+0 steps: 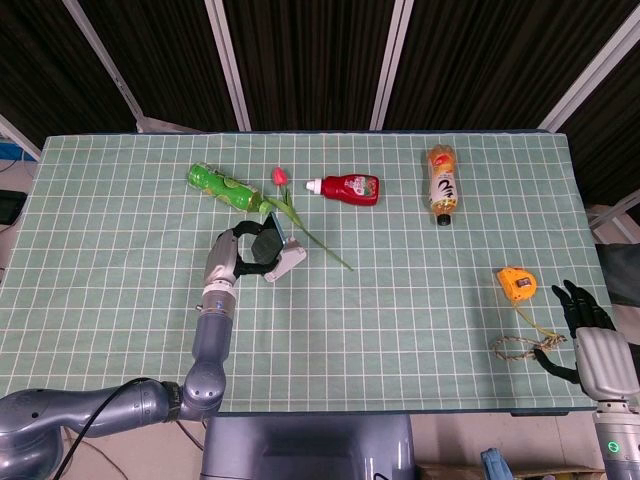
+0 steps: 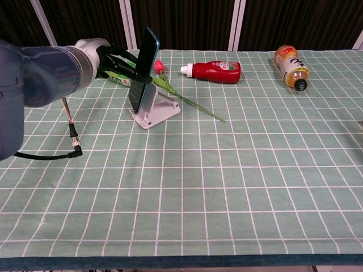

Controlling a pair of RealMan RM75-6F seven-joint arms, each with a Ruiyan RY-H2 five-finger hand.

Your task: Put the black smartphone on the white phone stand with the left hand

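Observation:
The black smartphone stands nearly on edge, gripped by my left hand, its lower end right at the left side of the white phone stand. From the head view the phone overlaps the stand, with my left hand just left of it. Whether the phone touches the stand I cannot tell. My right hand is held above the table's near right corner, fingers apart, holding nothing.
A green bottle, a tulip with a long stem, a red ketchup bottle and an orange drink bottle lie behind the stand. An orange tape measure and a rope piece lie near my right hand.

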